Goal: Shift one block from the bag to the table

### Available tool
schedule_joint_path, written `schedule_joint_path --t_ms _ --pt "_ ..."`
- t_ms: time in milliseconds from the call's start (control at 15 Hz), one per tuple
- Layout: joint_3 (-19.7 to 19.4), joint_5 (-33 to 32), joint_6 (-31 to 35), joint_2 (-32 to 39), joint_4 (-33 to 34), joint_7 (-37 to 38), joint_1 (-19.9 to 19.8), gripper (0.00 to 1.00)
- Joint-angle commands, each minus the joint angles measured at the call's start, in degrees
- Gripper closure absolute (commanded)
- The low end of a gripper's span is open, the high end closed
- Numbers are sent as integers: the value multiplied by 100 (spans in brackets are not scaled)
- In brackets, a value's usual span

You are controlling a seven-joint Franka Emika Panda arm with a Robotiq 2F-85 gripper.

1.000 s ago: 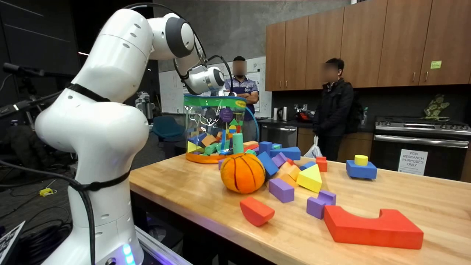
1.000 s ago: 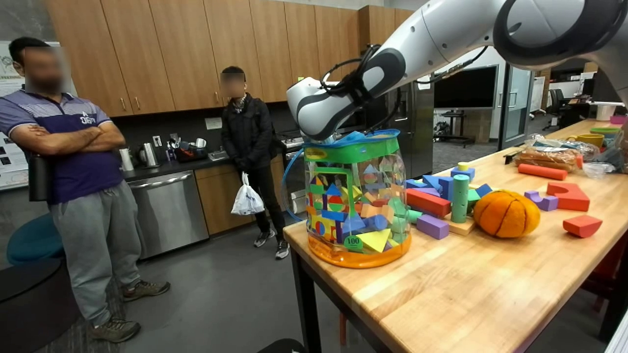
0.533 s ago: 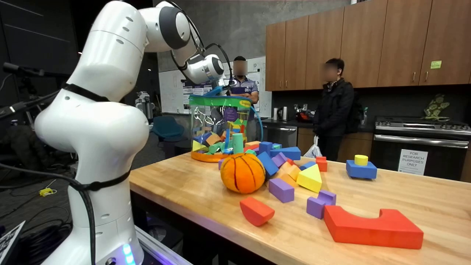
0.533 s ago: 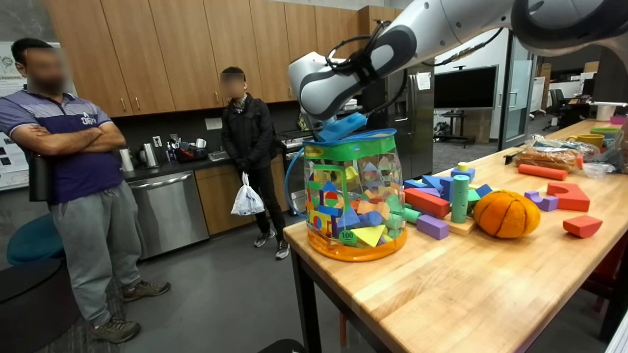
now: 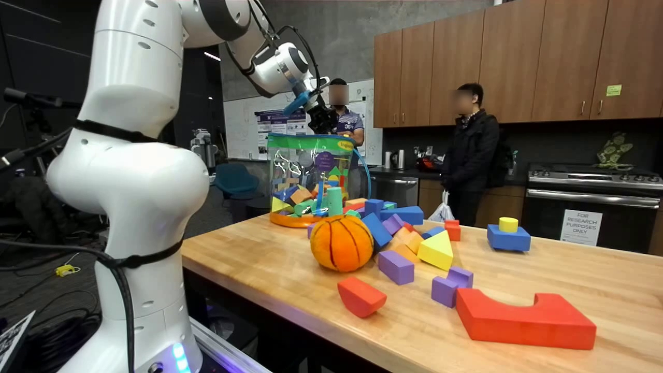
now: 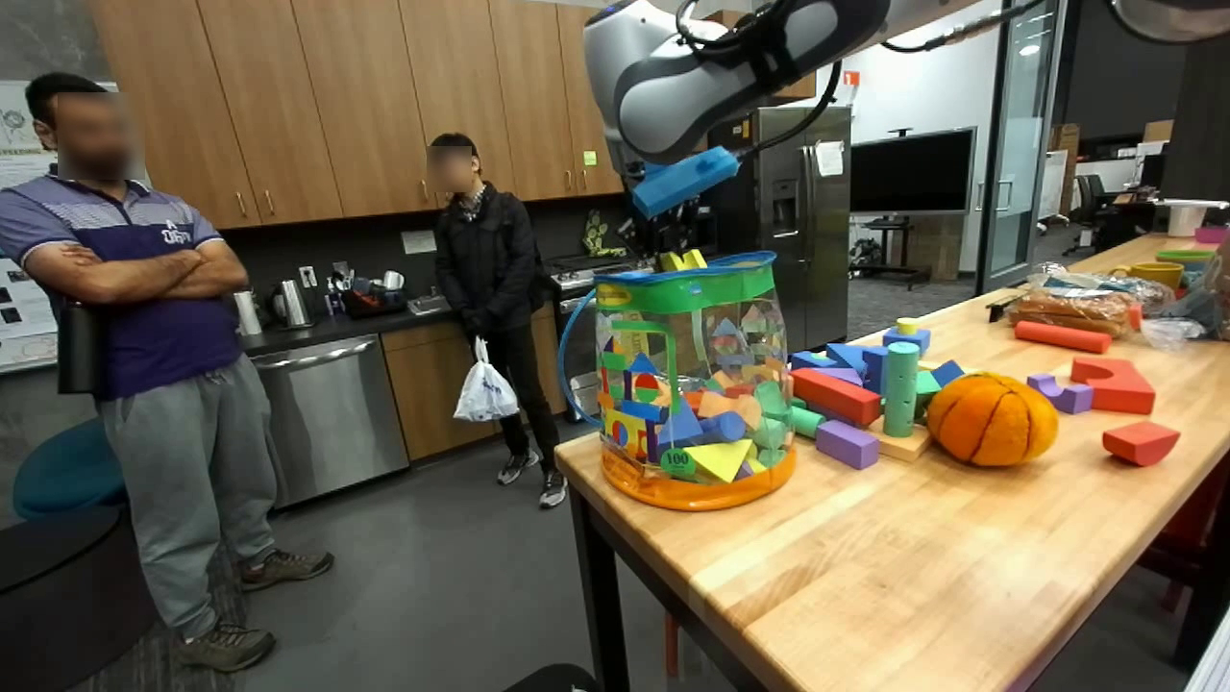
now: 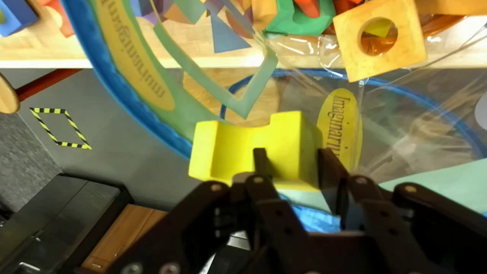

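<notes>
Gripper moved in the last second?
Yes, up: in both exterior views the gripper, now holding a yellow block, has risen relative to the table.

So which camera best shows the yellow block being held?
The wrist view: the yellow block looks big, its dip clear. In an exterior view, a bit shows above the bag; in the other I can't spot it.

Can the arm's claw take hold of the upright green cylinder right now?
Probably not: the claw is closed on a yellow block, though the top of the green cylinder looks uncovered.
</notes>
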Motion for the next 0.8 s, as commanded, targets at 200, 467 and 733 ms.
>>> schedule_joint_path --t_ms 200,467,733 --pt "-80 -520 552 -811 -784 1265 -177 89" --pt "-88 -594 770 -1107 -1140 1784 -452 89" --pt "-150 -489 1117 -1361 -1621 2010 -794 89"
